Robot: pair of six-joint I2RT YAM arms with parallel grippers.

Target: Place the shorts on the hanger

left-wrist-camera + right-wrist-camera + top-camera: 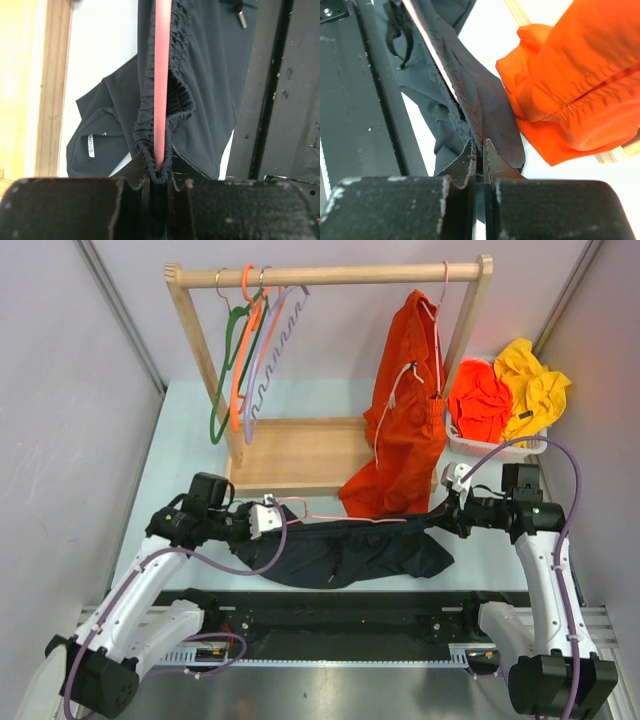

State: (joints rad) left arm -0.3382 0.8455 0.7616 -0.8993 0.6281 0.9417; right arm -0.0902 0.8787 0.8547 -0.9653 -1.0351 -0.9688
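Filling basket [495,449]: orange garment [480,400], yellow garment [532,385]

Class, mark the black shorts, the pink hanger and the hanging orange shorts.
black shorts [350,550], top view, middle of fabric
pink hanger [162,75], left wrist view, straight rod
orange shorts [405,410], top view, front panel

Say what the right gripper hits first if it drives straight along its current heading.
The shorts it pinches: the waistband and hanger rod run straight ahead of the right gripper. The orange shorts likely sit off to the side.
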